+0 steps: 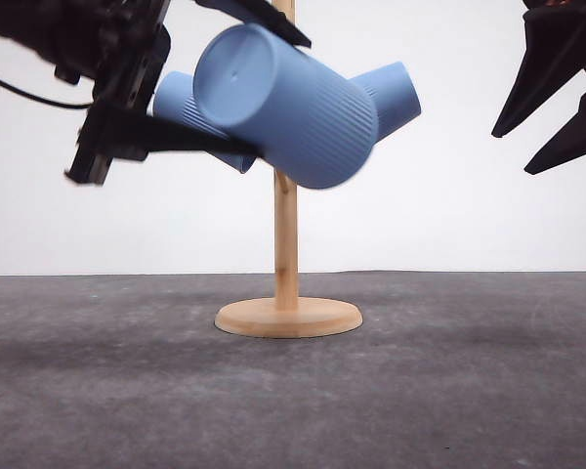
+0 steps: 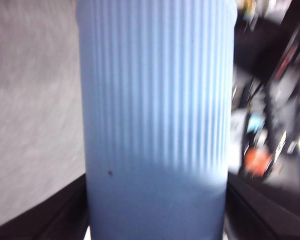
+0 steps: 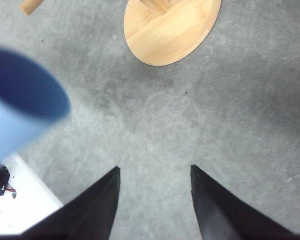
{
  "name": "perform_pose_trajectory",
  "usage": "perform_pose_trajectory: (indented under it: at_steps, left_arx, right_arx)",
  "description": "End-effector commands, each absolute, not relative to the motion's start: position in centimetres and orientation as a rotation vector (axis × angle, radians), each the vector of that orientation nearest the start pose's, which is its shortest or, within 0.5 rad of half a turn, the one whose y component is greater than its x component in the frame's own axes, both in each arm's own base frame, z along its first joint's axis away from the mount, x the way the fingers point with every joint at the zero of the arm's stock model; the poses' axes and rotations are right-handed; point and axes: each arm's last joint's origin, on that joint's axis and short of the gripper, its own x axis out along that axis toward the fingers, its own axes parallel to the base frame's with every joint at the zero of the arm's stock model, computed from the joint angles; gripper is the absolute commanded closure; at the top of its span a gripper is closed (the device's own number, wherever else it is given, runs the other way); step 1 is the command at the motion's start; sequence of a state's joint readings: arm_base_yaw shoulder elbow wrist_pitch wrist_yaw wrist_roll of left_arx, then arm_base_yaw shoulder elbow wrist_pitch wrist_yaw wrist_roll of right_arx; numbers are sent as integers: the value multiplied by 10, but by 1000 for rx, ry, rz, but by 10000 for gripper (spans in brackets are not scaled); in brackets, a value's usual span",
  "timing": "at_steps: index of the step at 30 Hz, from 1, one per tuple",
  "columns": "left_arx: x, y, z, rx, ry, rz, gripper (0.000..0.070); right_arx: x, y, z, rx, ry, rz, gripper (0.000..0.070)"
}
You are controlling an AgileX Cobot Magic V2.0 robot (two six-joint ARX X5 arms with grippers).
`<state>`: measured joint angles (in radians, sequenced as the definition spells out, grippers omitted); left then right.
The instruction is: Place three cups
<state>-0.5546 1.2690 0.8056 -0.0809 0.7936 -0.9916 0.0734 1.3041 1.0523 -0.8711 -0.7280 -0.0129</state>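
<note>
My left gripper [image 1: 283,98] is shut on a light-blue ribbed cup [image 1: 293,107], held tilted in the air in front of the wooden stand's pole [image 1: 286,234], flat base toward the camera. In the left wrist view that cup [image 2: 155,120] stands between the black fingers [image 2: 55,215]. Two more cups hang tilted on the stand behind it, one to the left [image 1: 186,107] and one to the right [image 1: 396,93]. My right gripper [image 1: 513,153] hovers open and empty at the upper right; in its wrist view the gripper [image 3: 155,170] is over bare table, with a blurred cup mouth [image 3: 25,95] nearby.
The stand's round wooden base [image 1: 288,318] rests mid-table on the grey mat [image 1: 469,391]. The same base [image 3: 172,27] and a wooden peg tip [image 3: 30,6] appear in the right wrist view. A white wall is behind.
</note>
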Motion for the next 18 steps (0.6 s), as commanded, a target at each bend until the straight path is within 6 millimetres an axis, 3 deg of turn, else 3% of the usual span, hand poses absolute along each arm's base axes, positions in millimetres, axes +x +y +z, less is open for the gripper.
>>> perform_pose_trajectory:
  at_steps: [1,9,18]
  left_arx:
    - [218,-157,260,-972,1208,-840,311]
    - [229,-142,263,-1144,1242,-683,311]
    - [238,-129,262,-1189,1219,-633,310]
  right_arx:
    - [242,38,278,336,1065,730,420]
    - [243,38,278,331,1058,733,420]
    - [245,38,279,324,1038,737,420]
